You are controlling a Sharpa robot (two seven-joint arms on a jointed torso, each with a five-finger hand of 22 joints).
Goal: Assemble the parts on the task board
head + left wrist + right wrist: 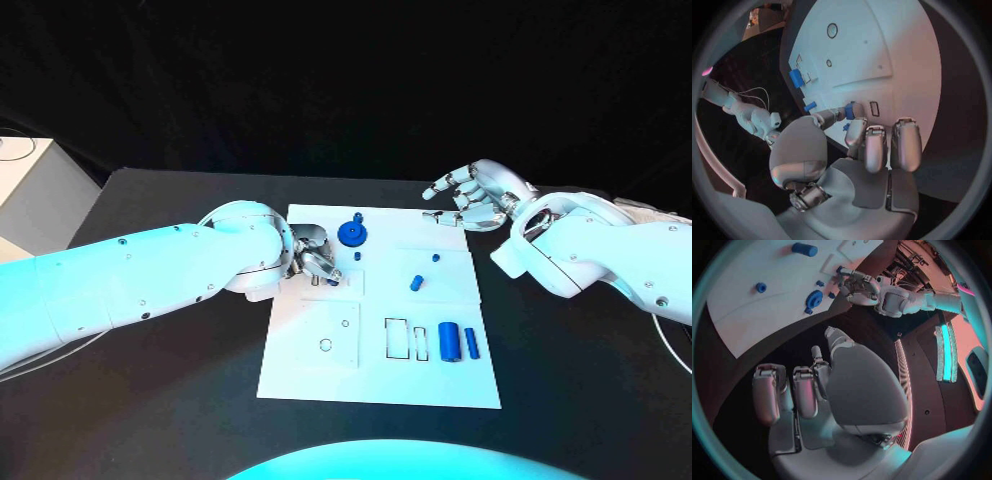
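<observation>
The black tabletop [159,400] carries everything. At its centre lies the white task board [378,375], a rough square with printed outlines and cut-outs.

The left arm [130,285] comes in from nine o'clock, and its robot hand [309,262] sits over the board's ten o'clock edge. In the left wrist view its fingers [873,142] are curled down close together, and a small blue part [849,111] sits at the fingertips, pinched between the thumb and a finger just above the board.

The right arm [606,255] comes in from three o'clock. Its robot hand [476,200] hovers off the board's one o'clock corner, above bare tabletop; the fingers are loosely bent and apart, and nothing is in them.

On the board, a round blue disc part with a peg standing up from it [353,235] sits near twelve o'clock, just beside the left robot hand. A blue cylinder [450,343] lies on its side at about four o'clock, with a thin blue bar [472,343] just beside it on the outer side. A short blue piece [417,283] lies tilted a little to the three o'clock side of the centre, and a tiny blue piece [431,256] sits above it, toward one o'clock. Another small blue peg [358,256] stands just below the disc.
</observation>
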